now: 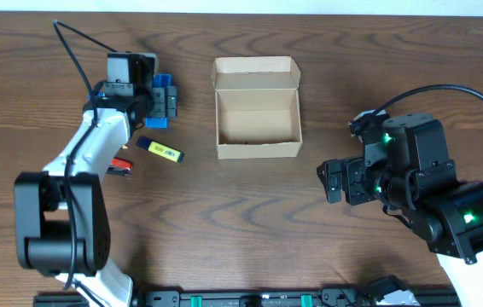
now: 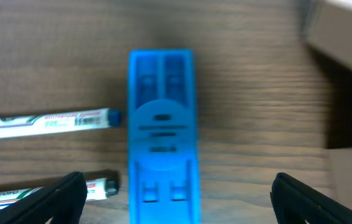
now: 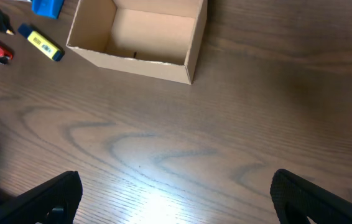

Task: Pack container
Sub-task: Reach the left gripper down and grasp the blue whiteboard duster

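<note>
Glare is registered on the surface [image 3: 154, 200] at the right pincer [image 3: 176, 190]; everything ahead of the left pincer [image 2: 176, 193] is rendered blurred.

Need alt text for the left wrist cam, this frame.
A blue plastic block lies on the wooden table, centred between the open fingers of the left gripper. At frame left lie a blue-tipped white marker and a second marker; a cardboard box corner shows at upper right.
</note>
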